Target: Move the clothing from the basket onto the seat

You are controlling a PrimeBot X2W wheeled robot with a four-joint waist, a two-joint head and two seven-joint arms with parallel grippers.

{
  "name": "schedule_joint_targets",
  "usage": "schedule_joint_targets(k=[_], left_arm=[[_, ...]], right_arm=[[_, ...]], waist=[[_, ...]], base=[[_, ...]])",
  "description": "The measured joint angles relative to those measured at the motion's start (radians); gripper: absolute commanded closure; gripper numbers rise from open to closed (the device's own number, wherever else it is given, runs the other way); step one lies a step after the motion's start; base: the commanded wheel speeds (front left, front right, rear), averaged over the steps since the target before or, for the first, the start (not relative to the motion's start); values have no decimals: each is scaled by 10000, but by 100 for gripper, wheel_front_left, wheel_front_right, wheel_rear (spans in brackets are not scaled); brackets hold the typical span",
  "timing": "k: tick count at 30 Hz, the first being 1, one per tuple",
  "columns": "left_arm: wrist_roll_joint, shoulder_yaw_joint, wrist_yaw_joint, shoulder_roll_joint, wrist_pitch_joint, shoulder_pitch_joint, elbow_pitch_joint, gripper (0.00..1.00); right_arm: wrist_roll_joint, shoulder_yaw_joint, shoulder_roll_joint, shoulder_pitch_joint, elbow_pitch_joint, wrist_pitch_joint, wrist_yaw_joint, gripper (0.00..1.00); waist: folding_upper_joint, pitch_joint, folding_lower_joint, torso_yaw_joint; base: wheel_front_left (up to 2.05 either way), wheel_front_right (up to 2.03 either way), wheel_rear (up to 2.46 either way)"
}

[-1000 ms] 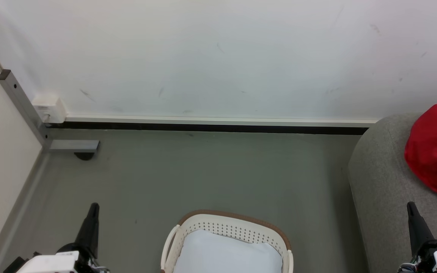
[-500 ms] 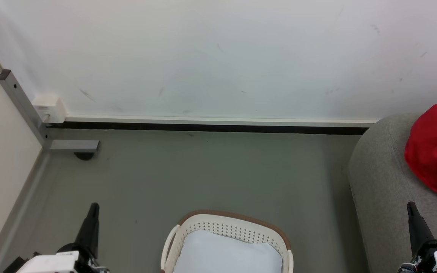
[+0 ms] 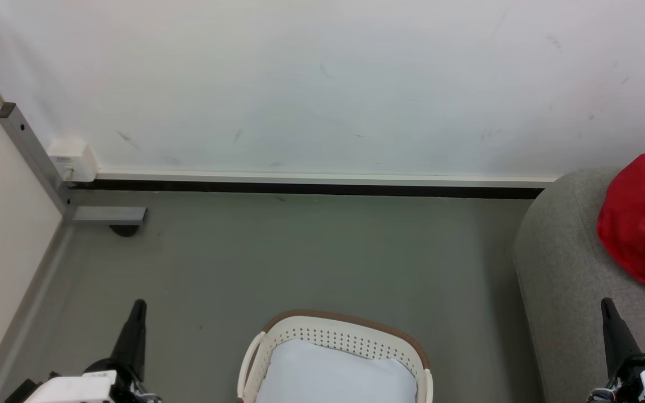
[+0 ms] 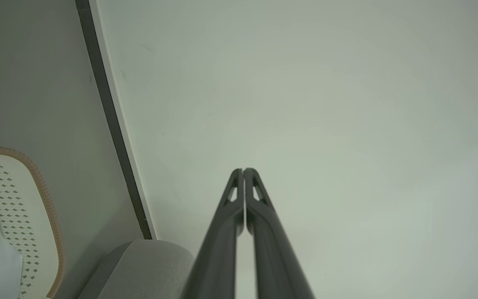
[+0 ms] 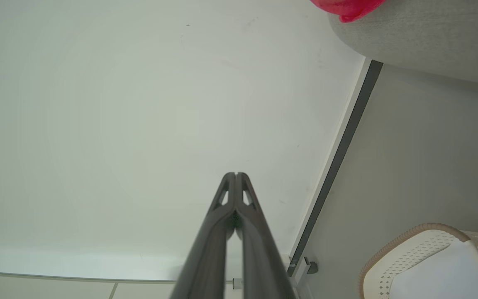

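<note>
1. Ahead of both grippers: white wall [image 3: 322,84], with a dark skirting strip [image 3: 300,189] along its foot.
2. Below that: grey floor [image 3: 300,252], running from the fingertips out to the skirting.
3. At the right gripper [image 3: 606,305]: grey seat [image 3: 563,268]. Its rounded end lies just left of the fingers and beyond them. The left wrist view catches its corner, and the right wrist view shows its side.
4. On the seat: red garment [image 3: 641,218], ahead of the right gripper and to its right, clear of the fingers. It is cut off by the frame edge.
5. Between the left gripper [image 3: 139,305] and the right one: laundry basket [image 3: 345,336] on the floor, touching neither. It has a brown rim and a perforated wall.
6. Inside the basket: pale blue-white cloth [image 3: 333,375].
7. Gripper state: the head view shows both edge-on, so the gap can't be read there. Each wrist view shows its two dark fingers pressed together at the tips with nothing between them.
8. Ahead-left of the left gripper, well apart: grey metal post [image 3: 31,151] in the corner, with a white box [image 3: 73,159] against it.
</note>
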Motion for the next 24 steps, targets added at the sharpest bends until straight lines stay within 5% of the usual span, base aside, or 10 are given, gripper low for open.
schedule_joint_targets(k=[24], left_arm=[[0,0,0,0,0,-1,0,100]], right_arm=[[-2,-8,12,-1,0,0,0,100]], waist=[[0,0,0,0]], base=[[0,0,0]])
